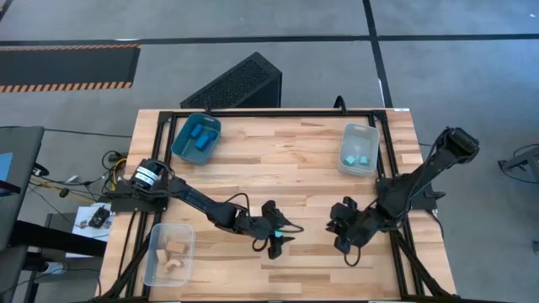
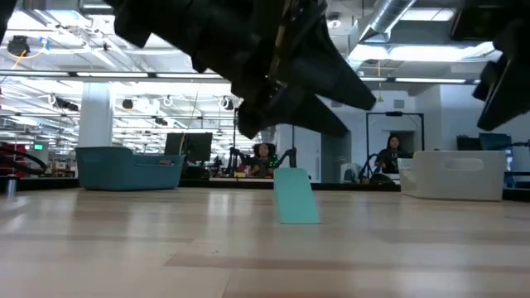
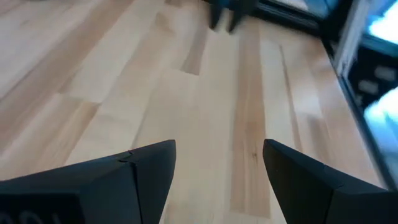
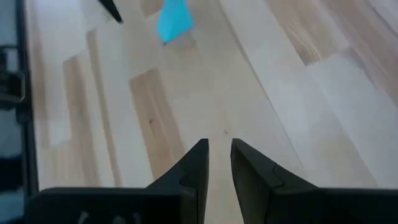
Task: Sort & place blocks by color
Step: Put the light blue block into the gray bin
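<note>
Your left pincer (image 1: 277, 245) spread wide, nothing between fingers (image 3: 149, 171), hanging just above cyan block (image 2: 296, 196) (standing upright on table (image 1: 295, 160), right beneath the tips). Your right pincer (image 1: 341, 236) near, off to its right, jaws narrowed to slim gap, empty; cyan block ahead of it. Farther off from left pincer: teal bin (image 1: 195, 139) with blue blocks (image 1: 202, 137), clear bin (image 1: 359, 149) with cyan blocks (image 1: 357, 159), near clear bin (image 1: 169, 253) with tan blocks (image 1: 176, 255).

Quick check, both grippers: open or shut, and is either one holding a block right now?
Left gripper: open, holding nothing, low over the wooden table.
Right gripper: fingers nearly together with a narrow gap, nothing between them; the light cyan block sits apart on the table.
</note>
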